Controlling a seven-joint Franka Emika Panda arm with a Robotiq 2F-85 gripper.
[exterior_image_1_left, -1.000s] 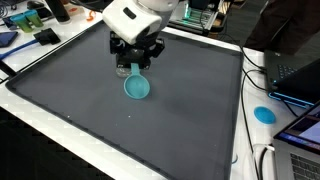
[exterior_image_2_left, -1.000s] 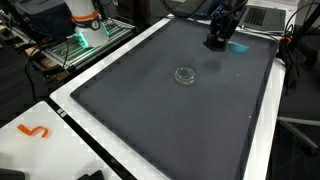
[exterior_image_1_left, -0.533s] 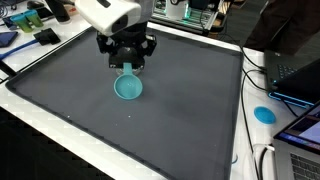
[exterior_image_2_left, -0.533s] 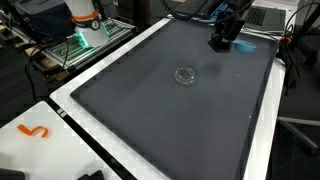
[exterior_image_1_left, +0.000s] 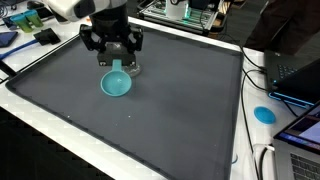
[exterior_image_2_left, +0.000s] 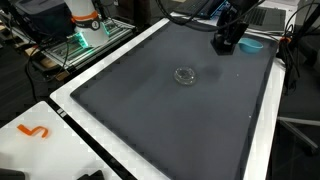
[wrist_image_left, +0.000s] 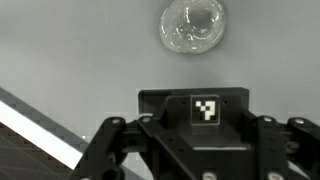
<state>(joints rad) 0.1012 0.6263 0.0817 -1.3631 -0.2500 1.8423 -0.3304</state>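
Claw (exterior_image_1_left: 115, 66) above desk (exterior_image_1_left: 180, 120); teal bowl (exterior_image_1_left: 115, 84) at its tips, handle-pinched for carrying. Clear glass dish (wrist_image_left: 192, 25) alongside.

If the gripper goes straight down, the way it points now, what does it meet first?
Most likely the grey mat: the teal bowl is already held by its handle between the fingers. Below that is only the grey mat.
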